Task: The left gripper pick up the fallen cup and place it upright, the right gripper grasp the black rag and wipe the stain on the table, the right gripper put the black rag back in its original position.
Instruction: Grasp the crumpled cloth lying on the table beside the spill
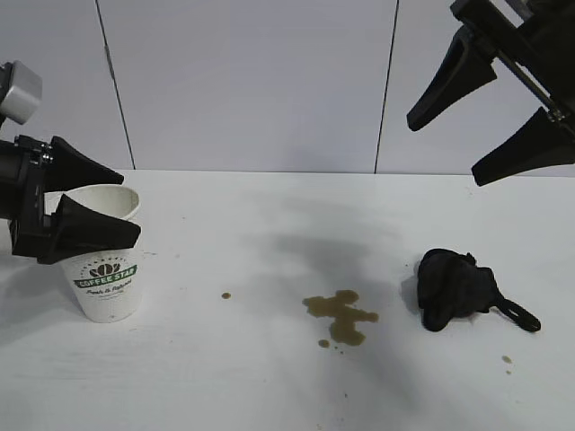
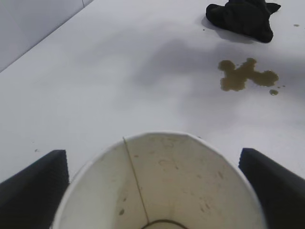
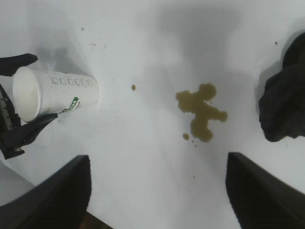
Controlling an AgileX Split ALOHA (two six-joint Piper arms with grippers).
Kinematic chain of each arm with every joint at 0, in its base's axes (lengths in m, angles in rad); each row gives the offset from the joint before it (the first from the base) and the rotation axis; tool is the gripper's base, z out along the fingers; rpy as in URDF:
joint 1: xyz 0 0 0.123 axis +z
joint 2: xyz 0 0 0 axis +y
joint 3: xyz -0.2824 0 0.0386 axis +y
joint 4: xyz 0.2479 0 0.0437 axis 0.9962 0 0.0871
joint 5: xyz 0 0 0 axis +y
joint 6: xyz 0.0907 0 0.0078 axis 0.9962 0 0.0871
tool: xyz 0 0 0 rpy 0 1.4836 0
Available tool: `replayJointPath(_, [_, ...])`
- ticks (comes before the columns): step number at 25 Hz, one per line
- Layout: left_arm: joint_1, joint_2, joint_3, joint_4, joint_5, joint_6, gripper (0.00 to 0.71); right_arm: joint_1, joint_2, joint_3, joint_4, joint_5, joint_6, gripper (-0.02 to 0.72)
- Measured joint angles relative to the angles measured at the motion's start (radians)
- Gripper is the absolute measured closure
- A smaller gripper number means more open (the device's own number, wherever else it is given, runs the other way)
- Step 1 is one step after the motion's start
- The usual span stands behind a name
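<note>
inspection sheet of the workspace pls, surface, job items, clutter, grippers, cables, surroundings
surface: white table, coffee stain unwiped, stray brown dots.
job's things: cup upright at the left; black rag lying right of the stain.
clutter: nothing seen.
grippers: left gripper open, straddling the cup's rim; right gripper open, raised above the rag.
cables: nothing seen.
surroundings: pale grey panelled wall behind the table.
</note>
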Motion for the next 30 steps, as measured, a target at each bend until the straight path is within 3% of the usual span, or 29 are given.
replayJointPath(18, [0.009, -0.002, 0.0, 0.211, -0.134, -0.279, 0.02, 0.0, 0.0, 0.0, -0.001, 0.0, 0.0, 0.162])
replayJointPath(23, [0.064, -0.061, 0.001, 0.371, -0.154, -0.452, 0.02, 0.0, 0.0, 0.0, -0.002, 0.0, 0.0, 0.162])
replayJointPath(27, [0.131, -0.141, 0.002, 0.606, -0.18, -0.669, 0.02, 0.0, 0.0, 0.0, -0.004, 0.0, 0.0, 0.162])
replayJointPath(30, [0.179, -0.231, 0.007, 0.746, -0.262, -0.893, 0.023, 0.0, 0.0, 0.0, -0.007, 0.0, 0.0, 0.162])
